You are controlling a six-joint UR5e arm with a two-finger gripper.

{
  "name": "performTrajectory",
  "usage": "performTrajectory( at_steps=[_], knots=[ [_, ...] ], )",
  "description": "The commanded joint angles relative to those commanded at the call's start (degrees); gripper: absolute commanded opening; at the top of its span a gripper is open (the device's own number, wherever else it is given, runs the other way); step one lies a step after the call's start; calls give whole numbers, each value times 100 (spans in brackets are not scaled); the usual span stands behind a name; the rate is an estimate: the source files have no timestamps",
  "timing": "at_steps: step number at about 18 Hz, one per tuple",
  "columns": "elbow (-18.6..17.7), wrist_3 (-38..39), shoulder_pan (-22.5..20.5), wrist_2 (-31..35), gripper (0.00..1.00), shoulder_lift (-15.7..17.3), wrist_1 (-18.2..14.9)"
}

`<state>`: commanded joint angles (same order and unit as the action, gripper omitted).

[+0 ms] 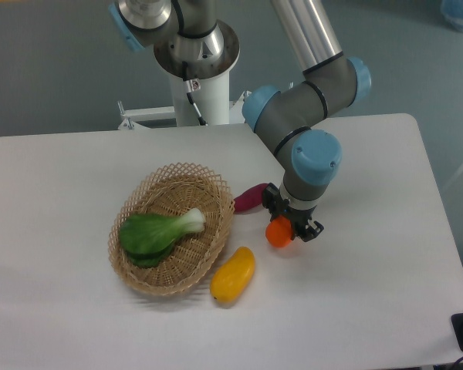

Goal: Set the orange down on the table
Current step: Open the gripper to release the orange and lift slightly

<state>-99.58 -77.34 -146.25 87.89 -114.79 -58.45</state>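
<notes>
The orange (pixel 278 233) is a small round bright-orange fruit, right of the basket and just above the white table (pixel 370 293). My gripper (pixel 290 228) points down over it, its dark fingers on either side of the fruit, shut on it. The arm's wrist hides the top of the orange. I cannot tell whether the orange touches the tabletop.
A woven wicker basket (pixel 216 239) holding a green leafy vegetable (pixel 156 231) stands left of the gripper. A yellow mango-like fruit (pixel 233 275) lies at the basket's lower right. A dark purple vegetable (pixel 251 198) lies just left of the gripper.
</notes>
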Motion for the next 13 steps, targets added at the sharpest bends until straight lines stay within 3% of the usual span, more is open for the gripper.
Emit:
performTrajectory(
  at_steps=[1, 2, 4, 13],
  knots=[
    [17, 0, 0, 0, 77, 0, 9],
    [44, 0, 0, 0, 88, -9, 9],
    [62, 17, 0, 0, 100, 26, 9],
    [105, 9, 0, -9, 100, 193, 9]
  ],
)
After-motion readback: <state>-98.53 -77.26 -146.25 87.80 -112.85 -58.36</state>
